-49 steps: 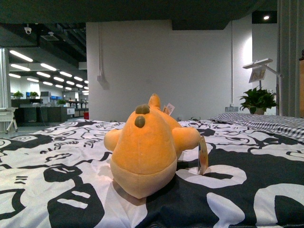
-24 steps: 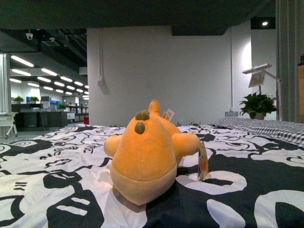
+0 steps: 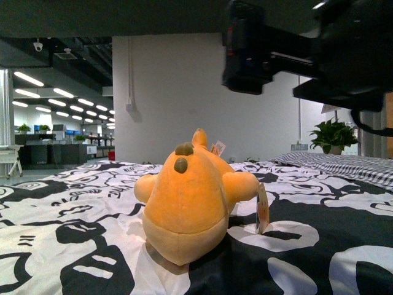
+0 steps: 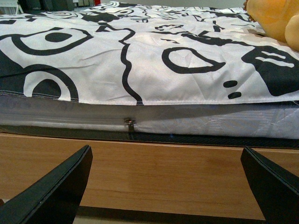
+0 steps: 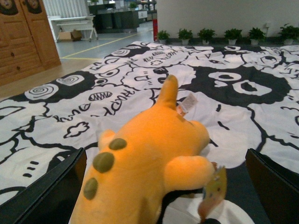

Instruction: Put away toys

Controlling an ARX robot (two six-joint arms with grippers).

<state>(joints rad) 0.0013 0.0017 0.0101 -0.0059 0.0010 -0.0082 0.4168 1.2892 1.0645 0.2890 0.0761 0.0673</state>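
Note:
The toy, an orange-yellow plush animal with a paler cream belly and brown spots, lies on the black-and-white bed cover. A paper tag hangs from one limb. My right arm hangs dark and blurred above and to the right of the toy. In the right wrist view the toy lies between the spread fingers of my right gripper, which is open and not touching it. My left gripper is open and empty, low in front of the bed's side. The toy's edge shows far off there.
The wooden bed frame and the mattress side with a zipper pull face the left gripper. Striped bedding and a potted plant are at the back right. A wooden wardrobe stands beyond the bed.
My right arm has come into the front view at the upper right, above the toy. The toy lies where it was.

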